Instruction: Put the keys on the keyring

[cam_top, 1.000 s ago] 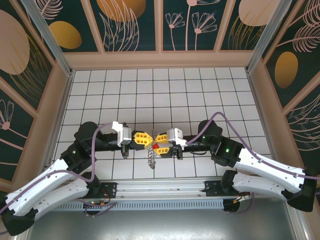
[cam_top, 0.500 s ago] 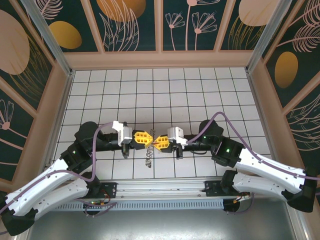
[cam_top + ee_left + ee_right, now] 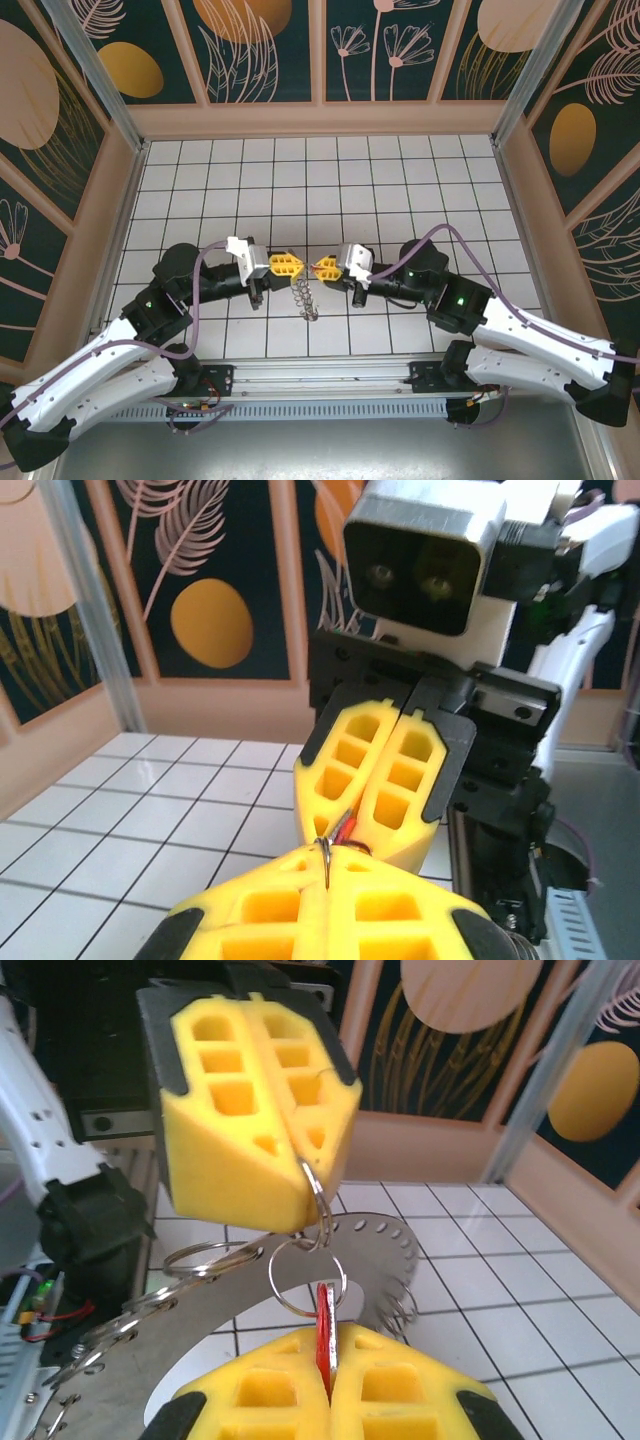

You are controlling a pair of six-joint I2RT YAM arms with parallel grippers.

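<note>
My left gripper (image 3: 297, 266) and right gripper (image 3: 319, 267) meet tip to tip over the tiles near the front edge. The left gripper (image 3: 327, 868) is shut on a thin split ring (image 3: 326, 852) of the keyring. From it the keyring (image 3: 303, 298) dangles as a strand; in the right wrist view it is a curved, holed metal strip (image 3: 190, 1335) carrying several rings. My right gripper (image 3: 328, 1368) is shut on the red-headed key (image 3: 325, 1335), held edge-on. The key's top stands inside a hanging split ring (image 3: 283, 1300) below the left fingers (image 3: 235, 1130).
White tiled floor (image 3: 400, 180) stretches behind the grippers, walled by patterned panels (image 3: 265, 50). The arms' base rail (image 3: 320, 380) lies close below the hanging keyring.
Both grippers have shifted toward the far side of the table while staying tip to tip. The red key head, visible from above a second ago, is now tucked between the right fingers.
</note>
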